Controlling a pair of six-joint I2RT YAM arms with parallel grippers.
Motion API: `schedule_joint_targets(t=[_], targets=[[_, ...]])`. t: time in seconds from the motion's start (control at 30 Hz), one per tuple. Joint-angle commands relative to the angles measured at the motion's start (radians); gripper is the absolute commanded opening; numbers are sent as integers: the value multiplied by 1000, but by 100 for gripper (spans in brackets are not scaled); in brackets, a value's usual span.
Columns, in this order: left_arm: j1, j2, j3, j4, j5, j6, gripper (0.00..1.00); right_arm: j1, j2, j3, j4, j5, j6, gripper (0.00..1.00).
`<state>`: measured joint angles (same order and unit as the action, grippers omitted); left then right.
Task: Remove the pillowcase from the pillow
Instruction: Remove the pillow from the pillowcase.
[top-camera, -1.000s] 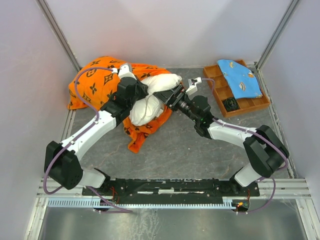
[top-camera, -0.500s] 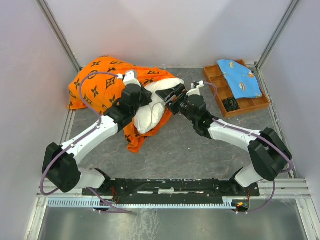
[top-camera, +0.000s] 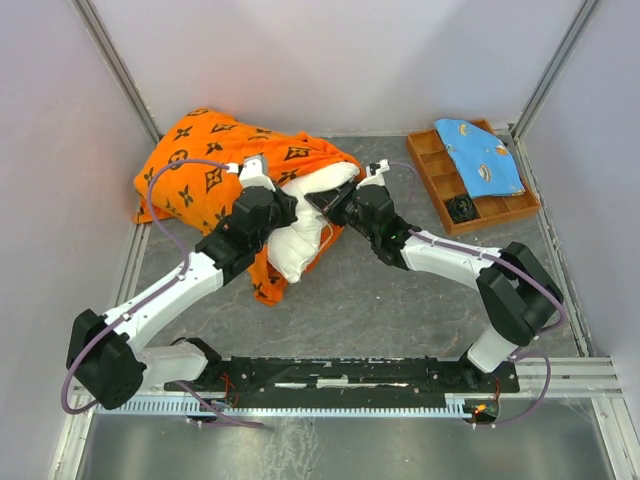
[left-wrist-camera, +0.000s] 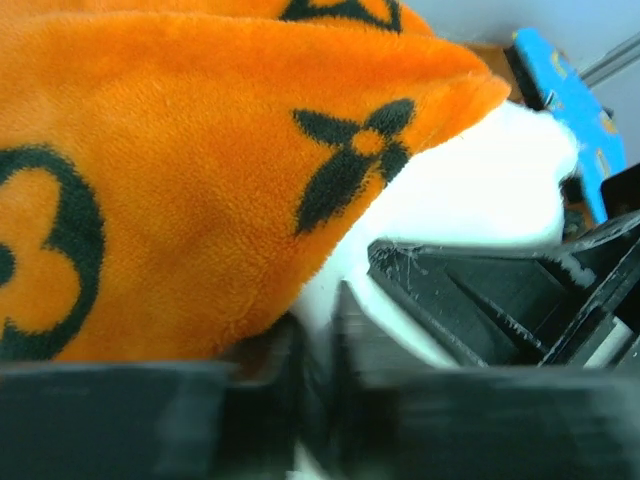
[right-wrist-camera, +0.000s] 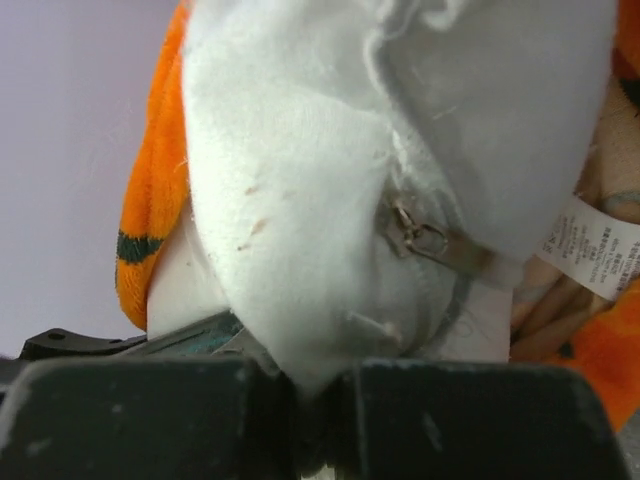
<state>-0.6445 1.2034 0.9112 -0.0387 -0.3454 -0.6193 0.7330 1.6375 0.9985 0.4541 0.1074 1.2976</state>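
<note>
The orange pillowcase (top-camera: 205, 170) with black motifs is heaped at the back left, and a fold drapes over the far end of the white pillow (top-camera: 297, 245). My left gripper (top-camera: 285, 205) sits at the pillowcase's edge, shut on the orange hem (left-wrist-camera: 250, 335), with white pillow (left-wrist-camera: 480, 190) showing just beyond. My right gripper (top-camera: 325, 207) meets it from the right, shut on a pinched corner of the pillow (right-wrist-camera: 300, 250). A zipper pull (right-wrist-camera: 415, 235) and a white label (right-wrist-camera: 590, 245) show beside that corner. The right gripper's black fingers (left-wrist-camera: 470, 300) appear in the left wrist view.
A wooden compartment tray (top-camera: 428, 160) stands at the back right, with a light-blue patterned cloth (top-camera: 482, 157) over it and a black object (top-camera: 462, 208) in one compartment. Pale walls close in the left, back and right sides.
My right gripper pushed left into the pillow and shut on its corner. The left arm swung left, and the orange fabric now lies further over the pillow's far end.
</note>
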Motion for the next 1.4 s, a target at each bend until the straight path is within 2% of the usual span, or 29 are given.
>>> schedule_joint_targets(t=[0.0, 0.03, 0.07, 0.2, 0.27, 0.47, 0.7, 0.87, 1.2, 1.37], targets=[[-21, -48, 61, -85, 100, 82, 33, -13, -45, 71, 127, 30, -53, 2], [-20, -49, 76, -104, 116, 97, 50, -14, -58, 64, 107, 39, -63, 2], [-18, -54, 92, -124, 127, 104, 62, -17, -75, 57, 86, 49, -76, 2], [-18, -108, 129, -157, 222, 134, 81, -32, -132, 34, 14, 77, -128, 1], [-18, -136, 153, -182, 274, 144, 86, -44, -147, 15, 2, 79, -135, 1], [-19, -188, 246, -269, 423, 119, 89, -109, -179, -31, -52, 81, -144, 1], [-18, -208, 407, -233, 204, -32, 90, -121, -209, -54, -113, 61, -198, 1], [-20, -129, 629, -286, 219, -21, 91, -120, -213, -79, -140, 27, -201, 2], [-21, -168, 599, -244, 252, 49, 91, -102, -174, -55, -174, 36, -198, 2], [-20, -168, 598, -244, 214, 71, 91, -95, -166, -26, -239, 52, -231, 2]])
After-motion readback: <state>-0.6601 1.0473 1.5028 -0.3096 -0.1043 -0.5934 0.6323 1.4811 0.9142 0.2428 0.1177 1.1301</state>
